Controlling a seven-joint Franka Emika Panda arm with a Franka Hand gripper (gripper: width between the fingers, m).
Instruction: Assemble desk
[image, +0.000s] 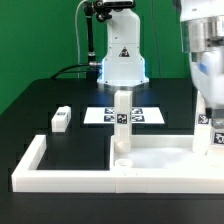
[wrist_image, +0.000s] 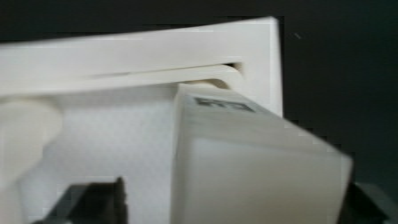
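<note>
Exterior view: the tabletop (image: 160, 160) lies inside the rail (image: 40, 165), one leg (image: 122, 125) upright on its corner. The gripper (image: 208, 125) hangs over another leg (image: 207, 132) at the exterior view's right; it is not gripping it.

Wrist view: that leg (wrist_image: 240, 150) stands between the fingers (wrist_image: 98, 200), jaws apart.

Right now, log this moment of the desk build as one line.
stage: legs going on | tabletop: flat against border rail | one leg: upright at corner | second leg: under gripper | loose leg: on table
</note>
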